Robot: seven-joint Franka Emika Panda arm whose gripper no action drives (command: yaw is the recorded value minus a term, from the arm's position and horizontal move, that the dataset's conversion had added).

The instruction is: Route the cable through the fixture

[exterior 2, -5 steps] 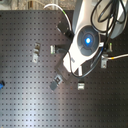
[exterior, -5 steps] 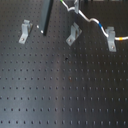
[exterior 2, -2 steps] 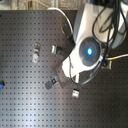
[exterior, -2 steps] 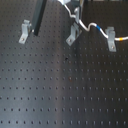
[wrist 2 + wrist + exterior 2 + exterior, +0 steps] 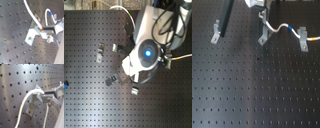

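The white cable (image 5: 282,26) hangs from my gripper (image 5: 261,12) at the top of the first exterior view. It drops to just above the slotted top of the middle fixture (image 5: 263,36). From there it loops right, with its blue band (image 5: 295,28) just before the right fixture (image 5: 303,41). In the second wrist view the cable (image 5: 33,15) runs into the fingers (image 5: 51,28), which are shut on it directly above the fixture (image 5: 33,33). The first wrist view shows the cable (image 5: 25,101) held just above the fixture's top (image 5: 35,101).
A third alike bracket (image 5: 215,32) stands at the first exterior view's left, beside a dark slanted bar (image 5: 226,17). The black perforated board (image 5: 257,90) fills the near side. In the second exterior view the white arm (image 5: 146,51) hides most of the cable.
The gripper has moved sideways with the cable, bringing it closer to the middle fixture's top. In the second exterior view the arm has shifted downward.
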